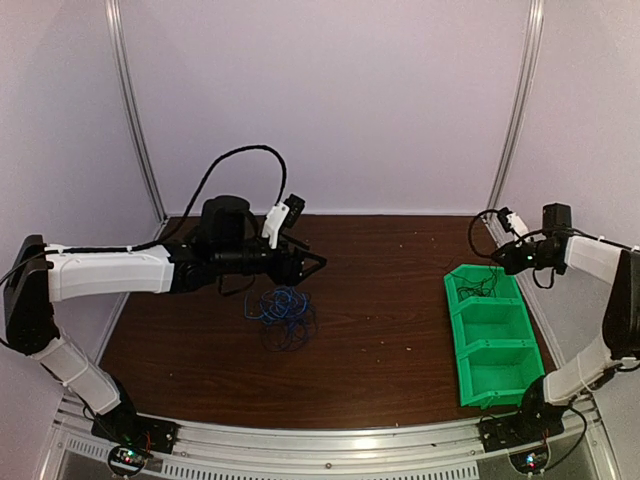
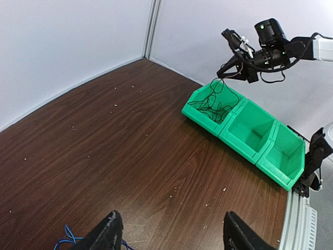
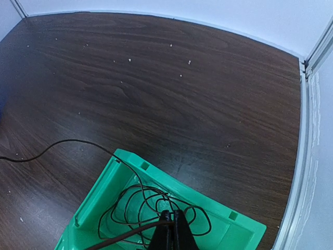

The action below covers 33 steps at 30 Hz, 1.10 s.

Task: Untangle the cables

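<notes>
A tangle of blue cables (image 1: 282, 312) lies on the brown table, just below my left gripper (image 1: 312, 262), which is open and empty above it. In the left wrist view only a bit of blue cable (image 2: 67, 237) shows beside the left finger. My right gripper (image 3: 172, 217) is shut on a thin black cable (image 3: 130, 200) that loops inside the far compartment of the green bin (image 3: 99, 190); one end trails over the bin's rim onto the table. From the left wrist view the black cable (image 2: 216, 101) hangs from the right gripper (image 2: 229, 66) into the bin.
The green bin (image 1: 505, 385) has three compartments in a row at the table's right side; the two nearer ones hold nothing. White walls with metal posts enclose the table on three sides.
</notes>
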Tool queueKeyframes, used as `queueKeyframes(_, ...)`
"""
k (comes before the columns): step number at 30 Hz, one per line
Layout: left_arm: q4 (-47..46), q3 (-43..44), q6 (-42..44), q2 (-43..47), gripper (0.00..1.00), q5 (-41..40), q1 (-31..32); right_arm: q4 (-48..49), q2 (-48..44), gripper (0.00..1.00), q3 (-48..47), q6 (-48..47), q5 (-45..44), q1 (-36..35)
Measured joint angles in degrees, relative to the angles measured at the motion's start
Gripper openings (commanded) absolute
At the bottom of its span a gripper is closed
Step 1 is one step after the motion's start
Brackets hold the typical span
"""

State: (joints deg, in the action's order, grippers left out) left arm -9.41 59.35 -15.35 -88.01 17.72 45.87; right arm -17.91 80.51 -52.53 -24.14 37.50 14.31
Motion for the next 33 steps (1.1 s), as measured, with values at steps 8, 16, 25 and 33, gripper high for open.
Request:
queueKeyframes(8, -0.1, -0.1, 0.0, -0.1, 0.67, -0.3, 0.0, -1.2, 9.9, 0.00, 0.0, -2.5, -2.0, 0.2)
queueKeyframes(16, -0.1, -0.7, 0.0, -1.3, 0.67, -0.8, 0.0, -2.9, 12.1, 0.00, 0.0, -3.8, -5.8, 0.2)
queueKeyframes(25, -0.4, -0.8, 0.0, -2.4, 0.67, -0.8, 0.0, -8.1, 11.8, 0.19, -0.8, -4.6, -9.5, 0.2)
queueKeyframes(33, -1.1, -0.9, 0.0, -2.5, 0.67, -0.8, 0.0, -20.0, 1.5, 0.38, -5.3, -7.5, -14.5, 0.2)
